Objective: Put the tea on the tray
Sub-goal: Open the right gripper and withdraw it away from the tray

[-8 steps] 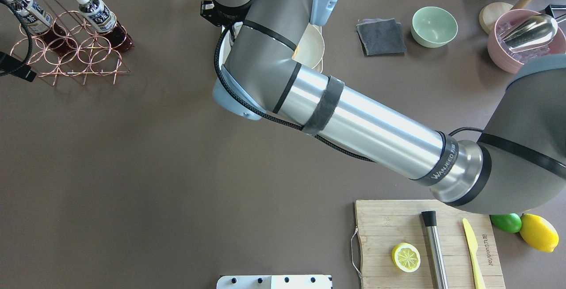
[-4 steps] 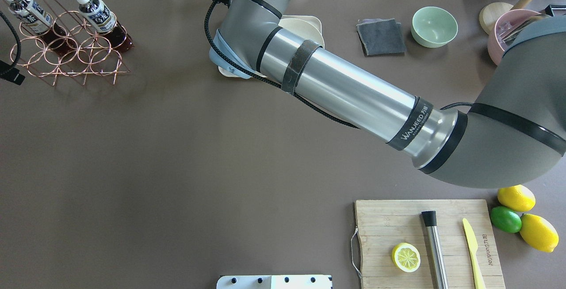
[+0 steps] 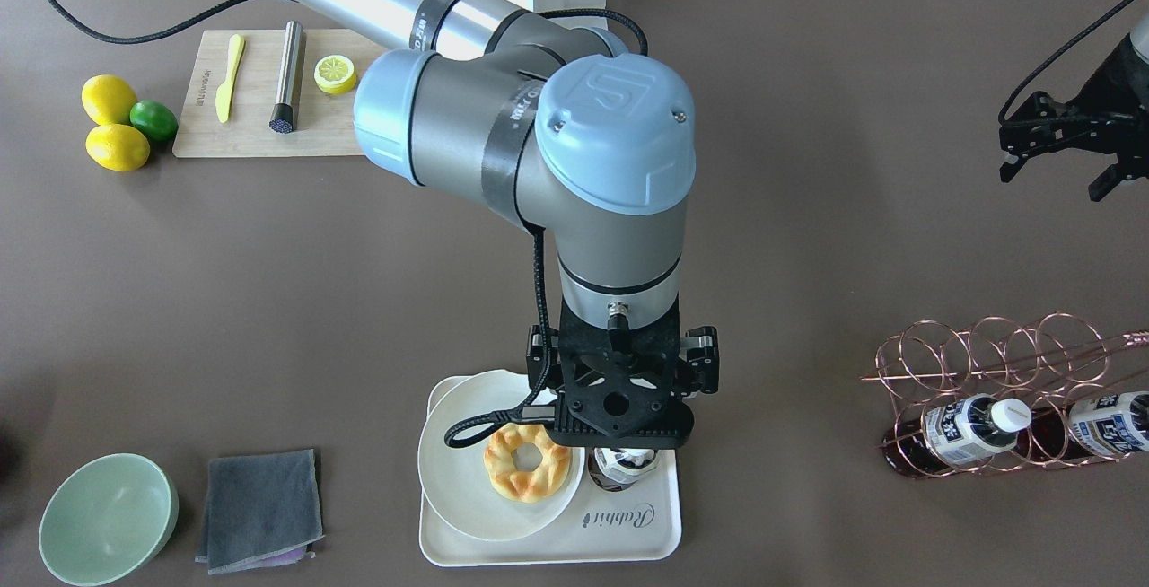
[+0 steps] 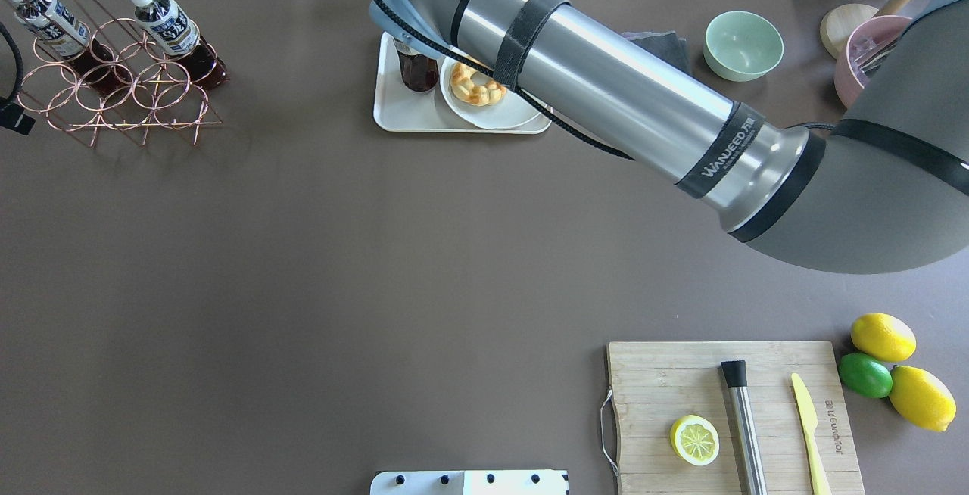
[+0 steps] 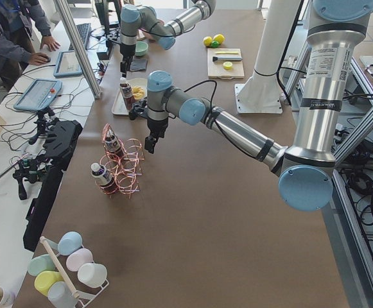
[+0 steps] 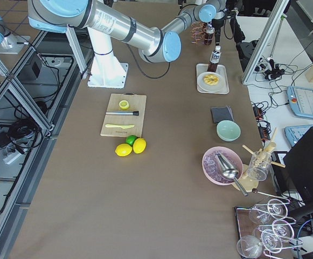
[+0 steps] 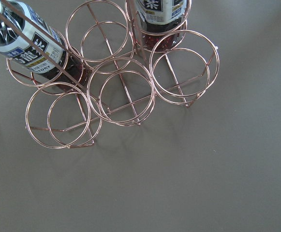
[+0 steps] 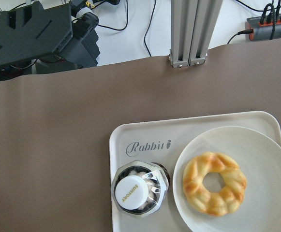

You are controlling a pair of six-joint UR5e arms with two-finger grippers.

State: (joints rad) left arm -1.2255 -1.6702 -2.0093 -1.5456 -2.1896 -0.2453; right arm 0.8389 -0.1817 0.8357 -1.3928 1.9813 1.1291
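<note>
The tea bottle (image 3: 619, 470) stands upright on the cream "Rabbit" tray (image 3: 628, 533), next to a white plate with a ring pastry (image 3: 530, 466). The right wrist view shows its white cap (image 8: 133, 193) from above, with the tray (image 8: 145, 133) under it. My right gripper (image 3: 621, 421) hangs straight above the bottle, apart from it, and looks open; its mount hides the fingertips. My left gripper (image 3: 1055, 176) is open and empty, above the table near the copper wire rack (image 3: 996, 345). Two more tea bottles (image 3: 965, 430) (image 3: 1109, 421) lie in the rack.
A green bowl (image 3: 108, 515) and a grey cloth (image 3: 260, 506) lie beside the tray. A wooden cutting board (image 3: 260, 134) with knife, steel rod and lemon half sits near the robot's base, with lemons and a lime (image 3: 112, 120) beside it. A pink bowl (image 4: 870, 63) stands at the far right.
My right arm has moved a little up and toward the table's far edge, uncovering the tray with the bottle and the plate on it. The left arm has barely moved.
</note>
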